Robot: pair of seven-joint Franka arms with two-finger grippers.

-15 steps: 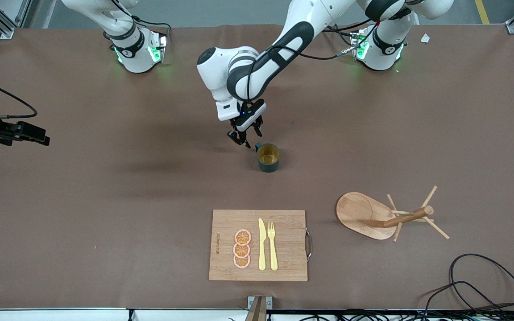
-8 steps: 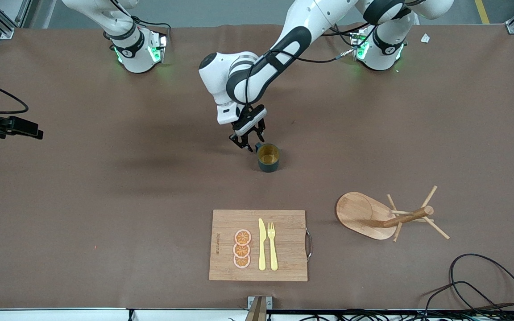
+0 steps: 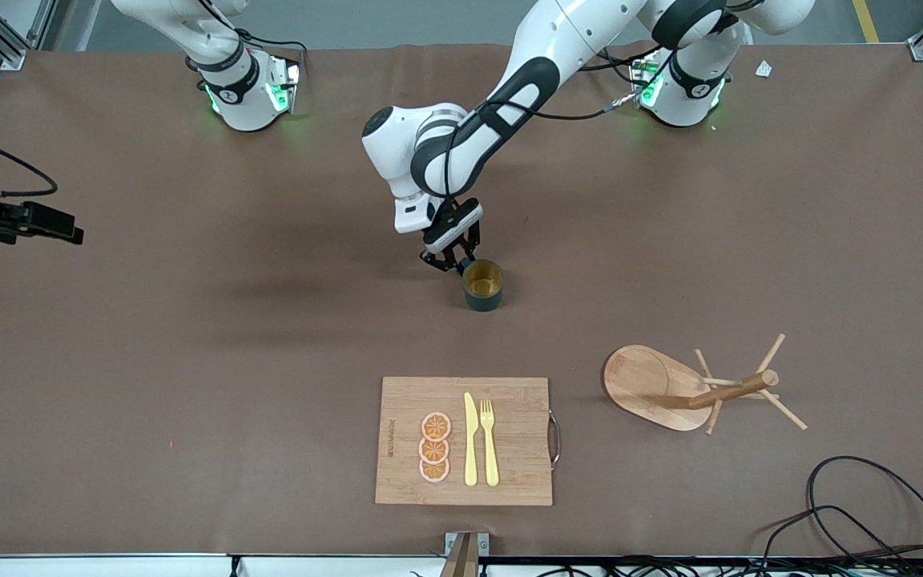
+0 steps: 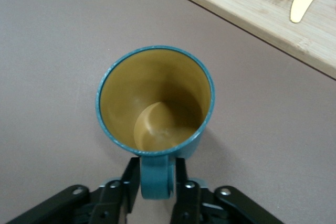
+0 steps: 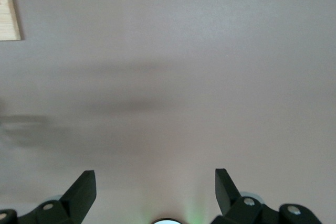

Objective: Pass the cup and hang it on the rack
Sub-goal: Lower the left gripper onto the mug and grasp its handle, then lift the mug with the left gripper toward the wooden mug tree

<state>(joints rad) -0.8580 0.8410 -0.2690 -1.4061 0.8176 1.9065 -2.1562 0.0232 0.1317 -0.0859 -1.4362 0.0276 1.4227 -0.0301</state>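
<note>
The dark teal cup (image 3: 482, 282) stands upright near the middle of the table, its yellowish-brown inside (image 4: 155, 98) showing. My left gripper (image 3: 452, 263) is low at the cup's side toward the robots' bases. In the left wrist view the gripper (image 4: 156, 170) is shut on the cup's small handle (image 4: 156, 179), one finger on each side. The wooden rack (image 3: 650, 385) stands nearer to the front camera, toward the left arm's end. My right gripper (image 3: 69, 232) waits at the right arm's end of the table, open (image 5: 155, 174) over bare table.
A rectangular wooden cutting board (image 3: 465, 441) lies near the table's front edge, with a yellow knife (image 3: 470, 439), a fork (image 3: 489, 441) and three orange slices (image 3: 434, 447) on it. Black cables (image 3: 870, 513) coil beyond the rack's corner of the table.
My left gripper has come down toward the cup and its fingers have closed in on the handle. The right gripper shifted slightly at the table's end.
</note>
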